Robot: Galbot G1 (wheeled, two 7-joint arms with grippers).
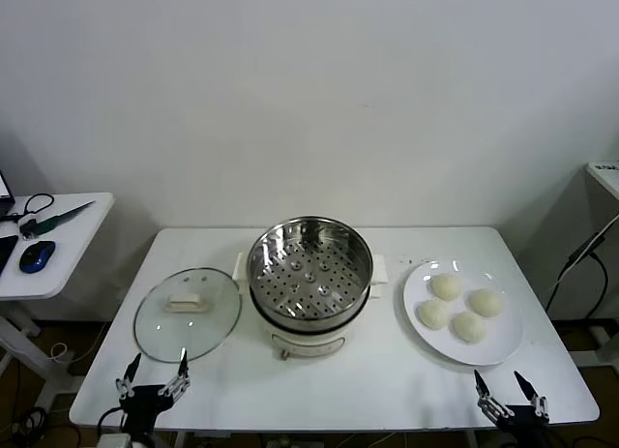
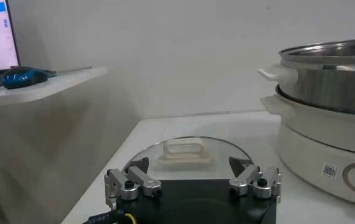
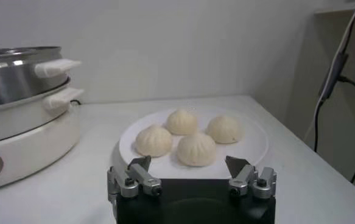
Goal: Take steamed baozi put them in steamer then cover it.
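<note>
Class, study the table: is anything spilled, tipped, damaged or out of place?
Nothing stands out. The steamer sits upright and empty in the middle, the glass lid lies flat beside it handle up, and four buns rest neatly on the white plate. Both grippers, left and right, wait open at the near edge.

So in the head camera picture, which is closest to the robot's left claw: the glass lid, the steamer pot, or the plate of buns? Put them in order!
From the left gripper, at the table's near left edge:
1. The glass lid, lying flat on the table just beyond the gripper, on the left.
2. The steamer, in the middle of the table, open.
3. The white plate holding four baozi, far over on the right, near the right gripper.
</note>
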